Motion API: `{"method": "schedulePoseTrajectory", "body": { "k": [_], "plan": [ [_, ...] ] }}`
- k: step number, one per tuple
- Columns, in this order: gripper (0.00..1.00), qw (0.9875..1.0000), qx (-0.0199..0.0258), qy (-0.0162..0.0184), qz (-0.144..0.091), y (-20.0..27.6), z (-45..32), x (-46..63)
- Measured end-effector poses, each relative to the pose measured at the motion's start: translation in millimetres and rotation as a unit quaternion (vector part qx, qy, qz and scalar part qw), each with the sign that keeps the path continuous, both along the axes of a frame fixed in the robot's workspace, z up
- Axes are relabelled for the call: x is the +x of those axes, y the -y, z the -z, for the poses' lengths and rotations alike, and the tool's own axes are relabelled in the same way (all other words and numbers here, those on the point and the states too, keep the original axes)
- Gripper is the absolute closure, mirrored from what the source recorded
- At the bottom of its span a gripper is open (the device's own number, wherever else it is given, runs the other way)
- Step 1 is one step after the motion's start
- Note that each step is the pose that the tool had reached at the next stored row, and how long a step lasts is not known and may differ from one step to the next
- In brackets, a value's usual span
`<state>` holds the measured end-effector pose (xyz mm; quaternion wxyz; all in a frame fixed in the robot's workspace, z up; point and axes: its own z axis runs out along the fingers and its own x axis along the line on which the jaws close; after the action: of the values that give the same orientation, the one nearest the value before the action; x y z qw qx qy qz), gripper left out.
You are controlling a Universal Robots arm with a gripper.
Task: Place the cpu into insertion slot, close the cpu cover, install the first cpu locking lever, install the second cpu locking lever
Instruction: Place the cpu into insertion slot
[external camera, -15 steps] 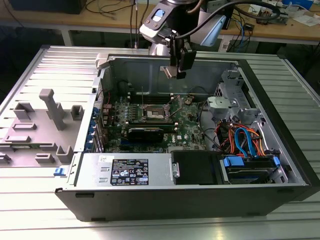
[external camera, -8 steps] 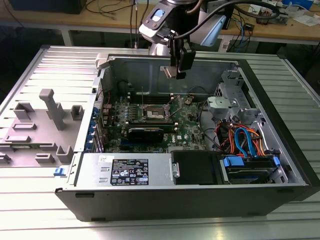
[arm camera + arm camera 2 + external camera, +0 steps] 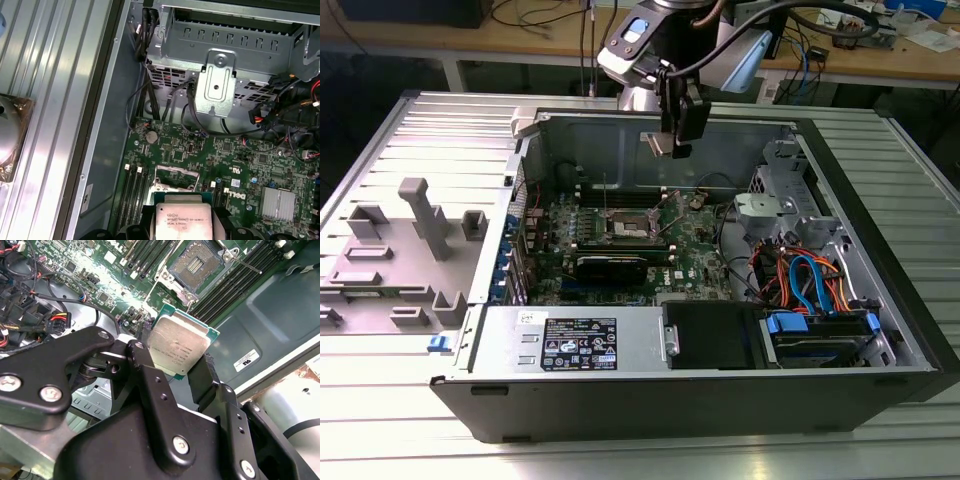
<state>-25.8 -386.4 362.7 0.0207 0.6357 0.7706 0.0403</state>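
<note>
Hand (image 3: 174, 360) pinches cpu (image 3: 181, 340) by opposite edges, above motherboard (image 3: 100, 270), apart from insertion slot (image 3: 196, 263).

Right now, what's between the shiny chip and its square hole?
Only open air: in the exterior view the gripper holds the cpu above the insertion slot, apart.

Small print on cpu (image 3: 181, 220) top; white logo on motherboard (image 3: 225, 160); label on power supply (image 3: 640, 340).

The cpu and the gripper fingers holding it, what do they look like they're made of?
The cpu: silver-grey metal lid with a dull brushed sheen, on a green board edge, likely laminate. The fingers: matte black, plastic or coated metal; can't tell which.
</note>
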Motion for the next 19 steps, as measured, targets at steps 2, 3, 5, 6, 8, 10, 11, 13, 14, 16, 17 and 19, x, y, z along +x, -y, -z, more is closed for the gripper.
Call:
{"method": "schedulePoseTrajectory", "body": {
  "k": [2, 3, 5, 6, 8, 10, 11, 13, 14, 16, 17, 19],
  "plan": [
    [0.46, 1.0000, 0.0000, 0.0000, 0.000, 0.0, 0.0, 0.0],
    [0.46, 1.0000, 0.0000, 0.0000, 0.000, 0.0, 0.0, 0.0],
    [0.46, 1.0000, 0.0000, 0.0000, 0.000, 0.0, 0.0, 0.0],
    [0.46, 1.0000, 0.0000, 0.0000, 0.001, 0.0, 0.0, 0.0],
    [0.46, 1.0000, 0.0000, 0.0000, 0.002, 0.1, 0.0, 0.0],
    [0.46, 1.0000, 0.0000, 0.0000, 0.009, 0.2, 0.0, 0.0],
    [0.46, 0.9999, 0.0000, 0.0000, 0.014, 0.2, 0.1, 0.0],
    [0.46, 0.9997, 0.0001, 0.0000, 0.023, 0.2, 0.3, 0.0],
    [0.46, 0.9996, 0.0000, 0.0000, 0.028, 0.2, 0.3, 0.0],
    [0.46, 0.9995, 0.0000, 0.0000, 0.032, 0.2, 0.2, 0.0],
    [0.46, 0.9995, 0.0000, 0.0000, 0.032, 0.2, 0.3, 0.0],
    [0.46, 0.9995, 0.0000, 0.0000, 0.032, 0.2, 0.3, 0.0]
  ]
}}
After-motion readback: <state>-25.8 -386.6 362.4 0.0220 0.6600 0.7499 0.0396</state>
